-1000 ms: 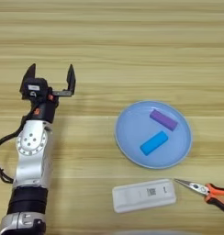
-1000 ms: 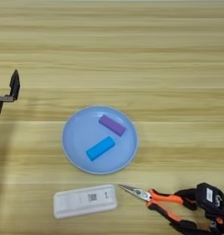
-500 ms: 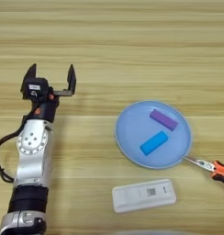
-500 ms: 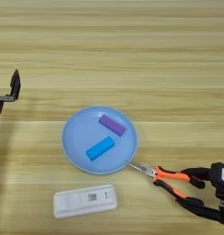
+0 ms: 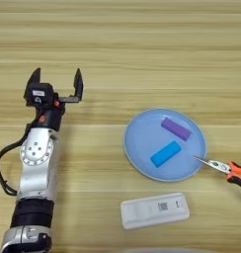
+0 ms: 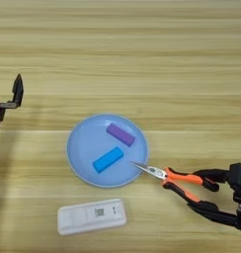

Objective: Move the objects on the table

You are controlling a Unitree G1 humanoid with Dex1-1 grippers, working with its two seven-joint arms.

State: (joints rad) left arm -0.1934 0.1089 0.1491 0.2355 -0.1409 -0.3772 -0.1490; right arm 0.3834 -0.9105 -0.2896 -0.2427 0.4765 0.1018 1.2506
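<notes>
Wooden table [image 5: 142,44] is carrying a blue plate [image 6: 78,148] with two small blocks. The right gripper [image 6: 211,190] is pinching the handles of the pliers [image 6: 179,180], probably to carry them; their tip is now reaching over the plate rim, nearer than a second ago. The white device [image 6: 92,216] is lying below the plate. The left gripper [image 5: 56,84] is resting with fingers spread, unchanged.

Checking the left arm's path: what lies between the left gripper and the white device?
Only bare table lies between the left gripper and the white device, seen in the left eye view; the blue plate sits off to the right of that line.
</notes>
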